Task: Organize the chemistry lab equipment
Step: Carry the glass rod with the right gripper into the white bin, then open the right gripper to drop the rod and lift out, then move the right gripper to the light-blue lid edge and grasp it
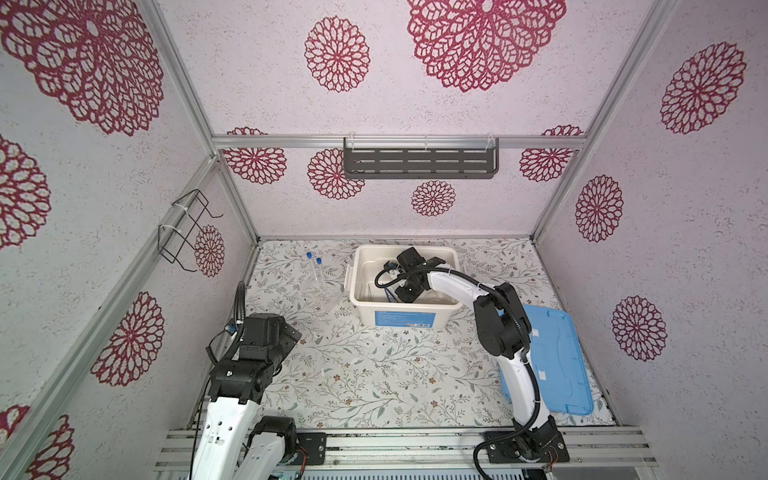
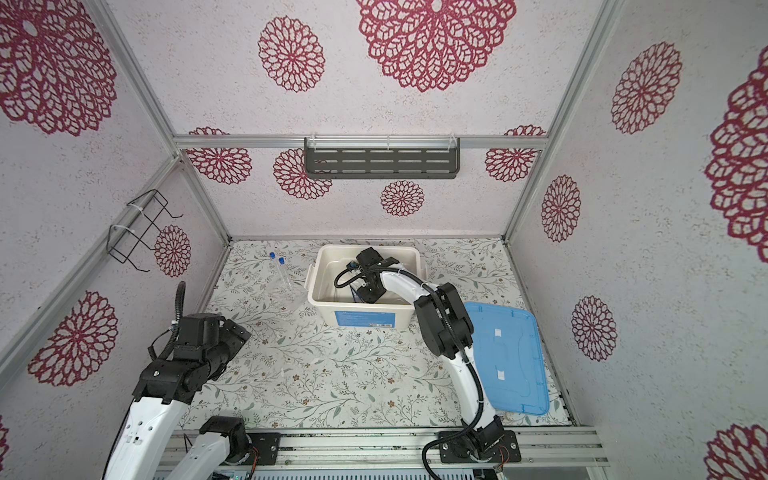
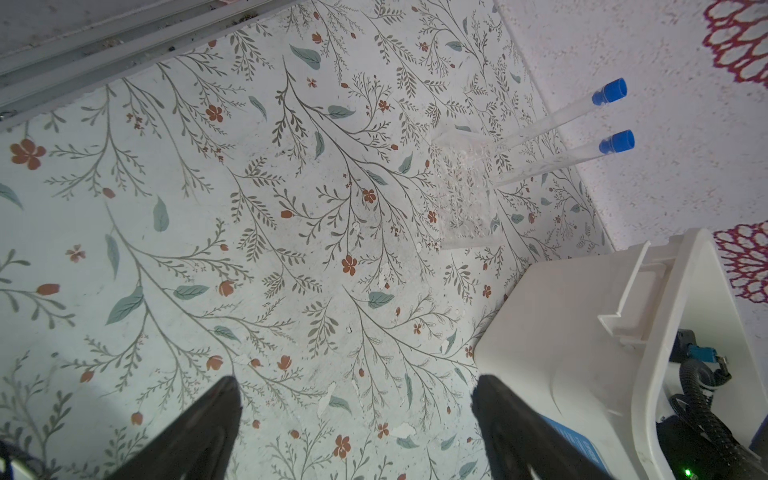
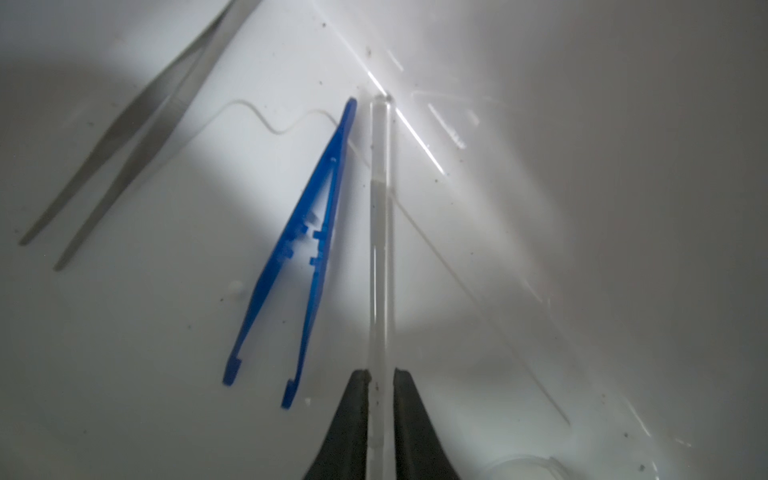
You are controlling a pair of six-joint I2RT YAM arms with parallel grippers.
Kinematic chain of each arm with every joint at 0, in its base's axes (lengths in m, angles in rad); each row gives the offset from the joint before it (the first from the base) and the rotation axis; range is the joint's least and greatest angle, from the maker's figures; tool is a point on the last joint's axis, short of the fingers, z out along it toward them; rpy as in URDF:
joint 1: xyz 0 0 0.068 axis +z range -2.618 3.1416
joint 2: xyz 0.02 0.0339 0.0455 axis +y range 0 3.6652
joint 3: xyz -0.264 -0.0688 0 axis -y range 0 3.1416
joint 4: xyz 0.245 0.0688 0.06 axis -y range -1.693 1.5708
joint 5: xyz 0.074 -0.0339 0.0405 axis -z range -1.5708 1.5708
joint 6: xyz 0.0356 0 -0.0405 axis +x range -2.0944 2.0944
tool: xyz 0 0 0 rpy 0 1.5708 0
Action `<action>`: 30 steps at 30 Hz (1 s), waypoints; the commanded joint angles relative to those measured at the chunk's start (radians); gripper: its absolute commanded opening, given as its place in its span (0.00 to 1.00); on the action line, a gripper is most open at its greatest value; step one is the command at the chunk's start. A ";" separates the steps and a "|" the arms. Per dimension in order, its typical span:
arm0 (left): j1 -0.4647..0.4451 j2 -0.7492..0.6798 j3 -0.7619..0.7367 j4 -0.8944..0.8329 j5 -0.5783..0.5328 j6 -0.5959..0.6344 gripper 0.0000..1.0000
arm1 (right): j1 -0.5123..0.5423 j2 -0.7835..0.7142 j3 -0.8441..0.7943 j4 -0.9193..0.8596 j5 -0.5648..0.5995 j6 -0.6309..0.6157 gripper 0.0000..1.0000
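Black tapered fingers (image 4: 349,415) of the right gripper (image 4: 380,372) closely flanked a slim clear rod (image 4: 380,249); pinching it or not, I could not tell. Blue plastic tweezers (image 4: 299,257) and dull grey metal tweezers (image 4: 120,141) lay alongside on the floor of the glossy white plastic tub (image 1: 368,318); its blue label (image 1: 405,319) was unreadable. Left gripper (image 3: 356,380) jaws gaped empty. Two blue-capped clear tubes (image 3: 552,120) stood in a see-through holder (image 3: 461,199) beside the tub.
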 commanded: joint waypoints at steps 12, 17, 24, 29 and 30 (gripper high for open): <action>0.025 -0.017 0.108 -0.050 -0.101 0.179 0.97 | -0.002 -0.261 0.073 -0.130 0.014 0.017 0.30; 0.028 0.014 0.201 -0.073 -0.143 0.316 0.97 | -0.003 -0.487 -0.004 -0.113 0.098 0.022 0.35; 0.026 0.022 0.195 0.032 0.090 0.423 0.97 | -0.019 -0.873 -0.422 0.126 0.465 0.206 0.57; 0.027 0.031 0.227 0.093 0.164 0.456 0.97 | -0.154 -1.086 -0.743 0.098 0.650 0.386 0.99; 0.026 0.043 0.237 0.093 0.186 0.464 0.97 | -0.186 -1.116 -0.790 0.094 0.625 0.410 0.99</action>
